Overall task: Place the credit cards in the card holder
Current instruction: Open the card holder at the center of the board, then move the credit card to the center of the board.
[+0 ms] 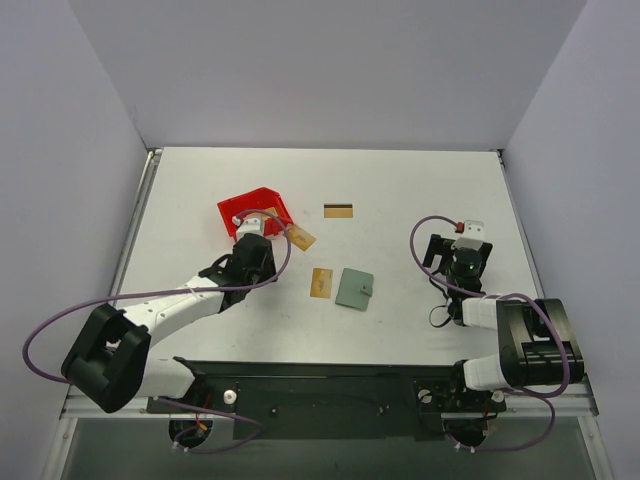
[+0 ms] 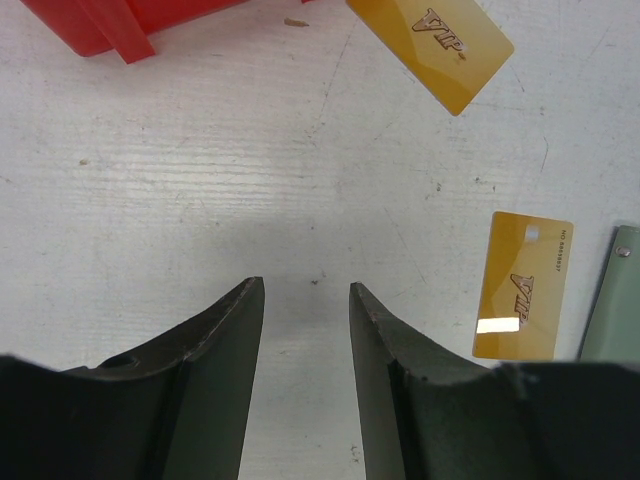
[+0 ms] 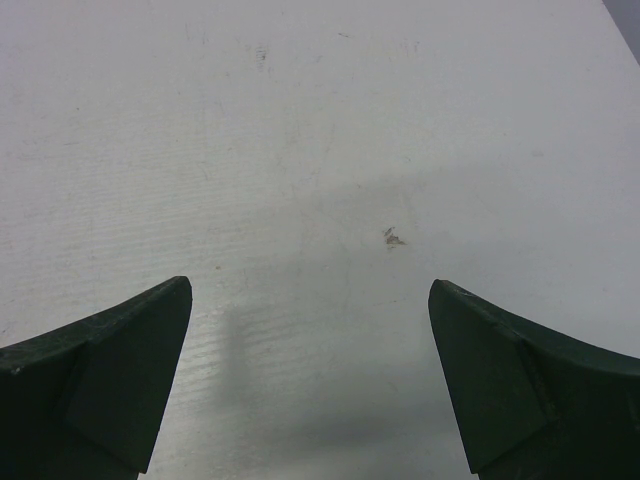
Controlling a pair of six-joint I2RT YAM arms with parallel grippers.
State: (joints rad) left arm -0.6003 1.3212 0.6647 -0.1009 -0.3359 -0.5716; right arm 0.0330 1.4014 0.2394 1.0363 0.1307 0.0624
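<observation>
White table (image 1: 420, 180), red bin (image 1: 255, 208) nr cards (image 1: 321, 283), wallet (image 1: 354, 288)

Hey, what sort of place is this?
Probably a robot lab test cell: plain walls box in a white table, two arms are bolted at its near edge, and cards, a wallet and a red bin lie there.

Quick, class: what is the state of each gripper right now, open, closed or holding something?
Left gripper: jaws slightly open, holding nothing.
Right gripper: jaws wide open, holding nothing.
</observation>
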